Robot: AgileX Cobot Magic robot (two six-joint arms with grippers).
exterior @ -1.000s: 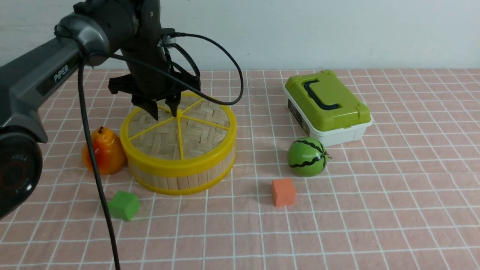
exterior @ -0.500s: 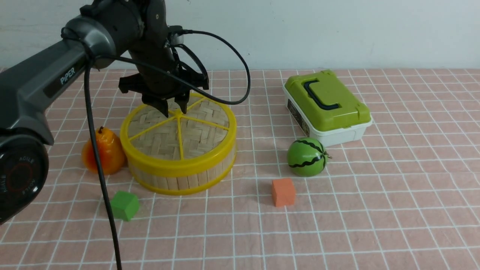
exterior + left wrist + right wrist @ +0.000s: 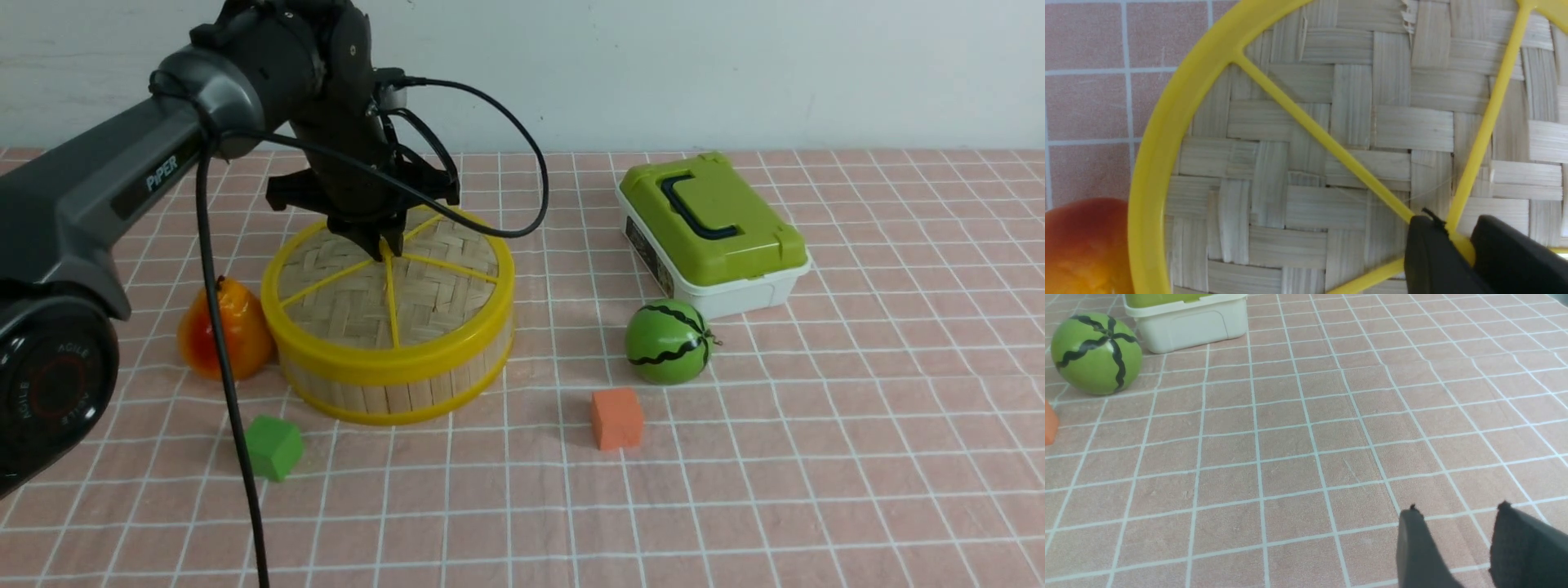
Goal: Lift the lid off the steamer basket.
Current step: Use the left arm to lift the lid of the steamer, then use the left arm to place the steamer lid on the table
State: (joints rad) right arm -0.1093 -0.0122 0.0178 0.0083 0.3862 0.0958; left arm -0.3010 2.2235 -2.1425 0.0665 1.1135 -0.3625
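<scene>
The lid (image 3: 408, 294), a woven bamboo disc with yellow rim and spokes, lies flat on the steamer basket (image 3: 392, 396) at the left of the table. My left gripper (image 3: 384, 243) points down over the lid's centre. In the left wrist view the lid (image 3: 1306, 163) fills the frame and the left gripper (image 3: 1457, 234) has its two fingers closed on the yellow centre knob (image 3: 1461, 245). My right gripper (image 3: 1457, 508) shows only in the right wrist view, open and empty above bare tablecloth.
An orange-yellow pear (image 3: 224, 331) touches the basket's left side. A green cube (image 3: 273, 447) lies in front of it. An orange cube (image 3: 617, 418) and a toy watermelon (image 3: 669, 341) sit mid-table. A white box with green lid (image 3: 710, 229) stands behind them.
My left gripper has moved right over the lid's centre and its fingers have closed from a wide gap onto the knob. The lid has not lifted.
</scene>
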